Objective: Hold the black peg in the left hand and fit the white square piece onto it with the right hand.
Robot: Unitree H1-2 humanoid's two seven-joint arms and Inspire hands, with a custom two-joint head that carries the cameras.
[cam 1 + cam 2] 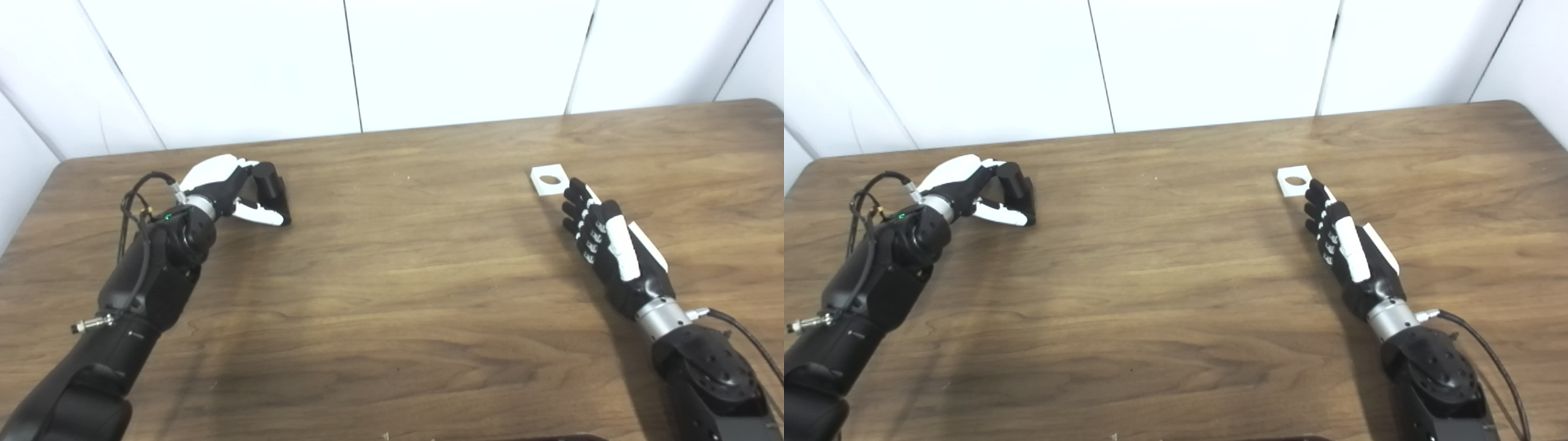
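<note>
The black peg [269, 182] stands on the table at the left, on its dark base. My left hand [236, 187] is wrapped around it, fingers over the far side and thumb along the near side; it also shows in the right eye view [986, 190]. The white square piece [548, 179] with a round hole lies flat on the table at the right. My right hand [603, 236] lies open with its fingers stretched out, fingertips [572, 190] just short of the piece's near right edge, holding nothing.
The brown wooden table [398, 275] ends at a white panelled wall [367, 61] behind. The left forearm's cables [131, 208] loop beside the wrist. A cable [744, 337] runs from the right wrist.
</note>
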